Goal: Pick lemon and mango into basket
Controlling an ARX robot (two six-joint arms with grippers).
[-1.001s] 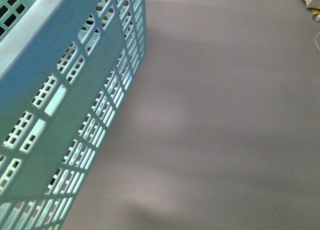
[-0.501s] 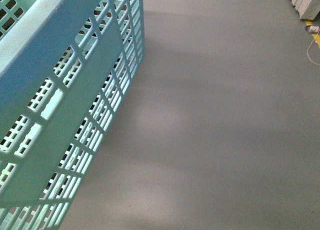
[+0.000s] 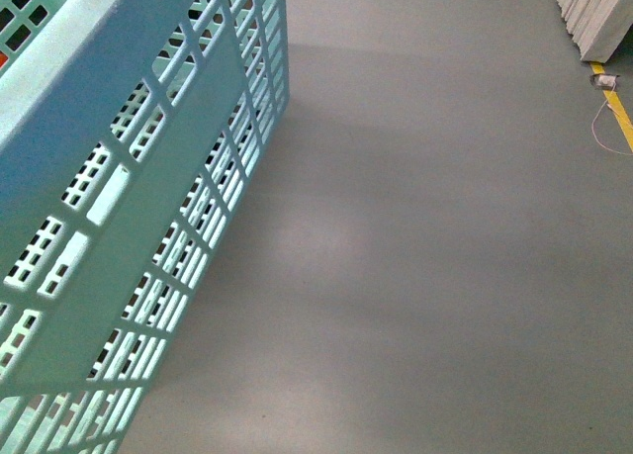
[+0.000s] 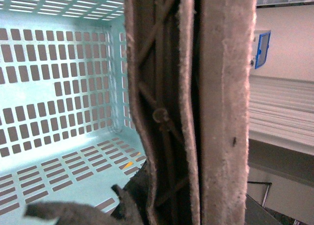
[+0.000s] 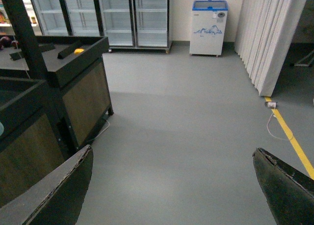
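Teal plastic: the basket (image 3: 119, 177) fills my front view from seven to eleven o'clock, grey floor (image 3: 415, 276) beside it. Something yellow, perhaps the lemon or mango, visible on the black stand at left. Left jaws look clenched on the basket's rim; right jaws released, empty. I'd carry the basket level while searching.

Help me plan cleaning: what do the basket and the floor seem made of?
The basket looks like moulded plastic, light teal, smooth with a slight sheen: thin rigid walls cut by regular slots. The floor seems a seamless grey coating or sheet vinyl, matte with soft reflections; which one cannot be told.
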